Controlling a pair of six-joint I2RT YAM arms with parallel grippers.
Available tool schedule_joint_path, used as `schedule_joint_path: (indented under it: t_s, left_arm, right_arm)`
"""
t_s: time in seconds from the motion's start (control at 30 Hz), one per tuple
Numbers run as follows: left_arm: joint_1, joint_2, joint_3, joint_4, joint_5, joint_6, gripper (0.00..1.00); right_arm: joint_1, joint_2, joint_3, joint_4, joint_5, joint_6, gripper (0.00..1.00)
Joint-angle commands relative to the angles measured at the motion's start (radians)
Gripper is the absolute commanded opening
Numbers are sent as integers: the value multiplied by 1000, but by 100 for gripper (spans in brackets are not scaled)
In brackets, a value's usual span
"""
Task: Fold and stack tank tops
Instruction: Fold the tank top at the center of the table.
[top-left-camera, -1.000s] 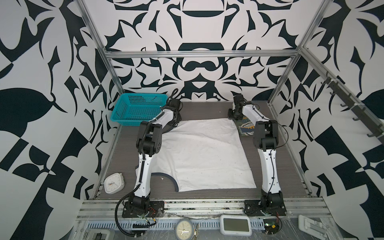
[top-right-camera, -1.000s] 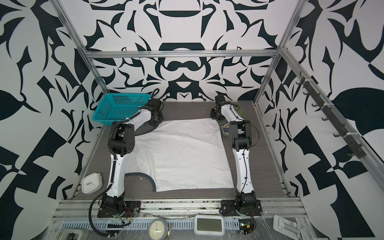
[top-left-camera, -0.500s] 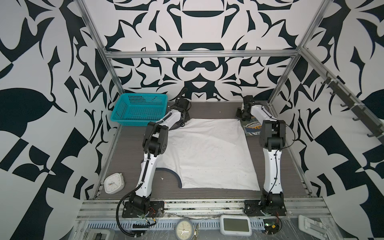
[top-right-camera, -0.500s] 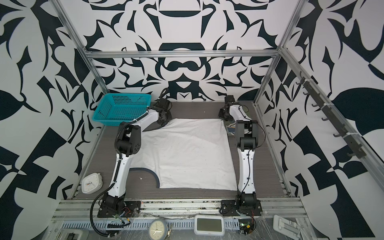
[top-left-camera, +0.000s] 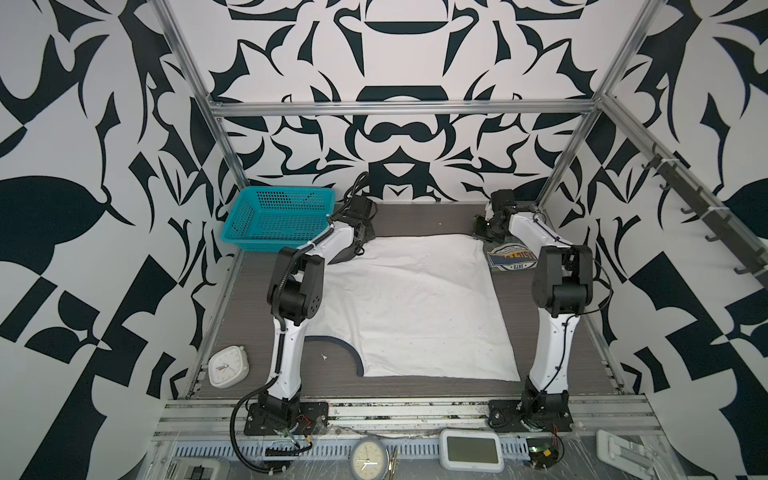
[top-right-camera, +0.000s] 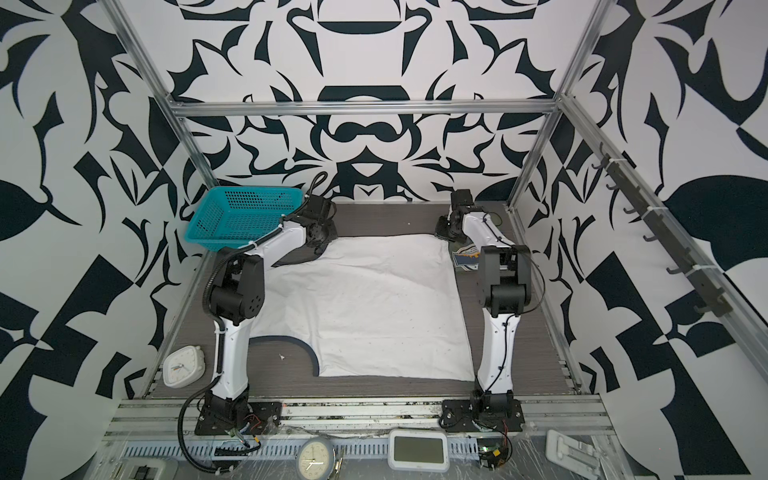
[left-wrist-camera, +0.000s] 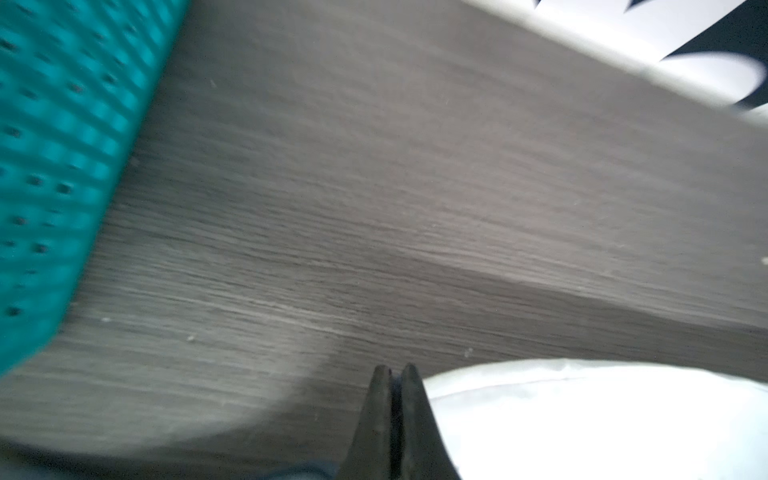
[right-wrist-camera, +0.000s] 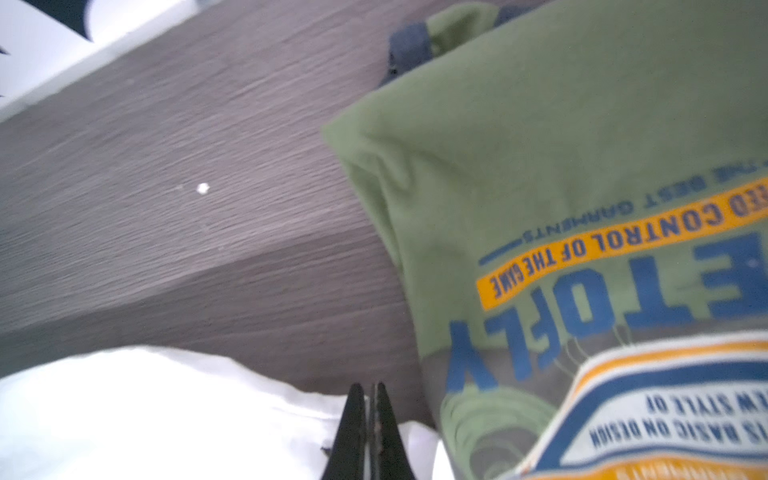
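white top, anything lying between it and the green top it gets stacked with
Nothing visible does. The green top lies folded right beside the white top's far right corner, where the right gripper is shut on the cloth.

white tank top: matt cloth | table: matt woodgrain | basket: plastic mesh
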Motion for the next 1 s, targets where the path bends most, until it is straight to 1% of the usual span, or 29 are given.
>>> schedule_joint_path:
  t_s: [0.0, 0.17, 0.27, 0.43, 0.6, 0.77, 0.9, 0.97]
  left_arm:
    - [0, -69, -53, 59, -13, 6, 0]
    - [-35, -176, -192, 115, -24, 9, 0]
    - [-57, -250, -292, 160, -33, 5, 0]
    - [-97, -321, -406, 199, -55, 12, 0]
    - [-134, -379, -516, 225, -109, 17, 0]
    - [-161, -484, -680, 297, -133, -5, 0]
    - [-195, -547, -780, 323, -136, -14, 0]
    - [-210, -567, -830, 337, -117, -34, 5]
  right_arm:
    - [6, -73, -73, 52, 13, 12, 0]
    - [6, -174, -200, 92, 49, 28, 0]
    - [6, -266, -319, 147, 71, 54, 0]
    - [6, -380, -470, 202, 119, 100, 0]
    - [5, -454, -604, 234, 162, 142, 0]
    - [4, -533, -739, 273, 185, 181, 0]
    - [3, -588, -813, 268, 233, 213, 0]
    - [3, -600, -849, 273, 241, 225, 0]
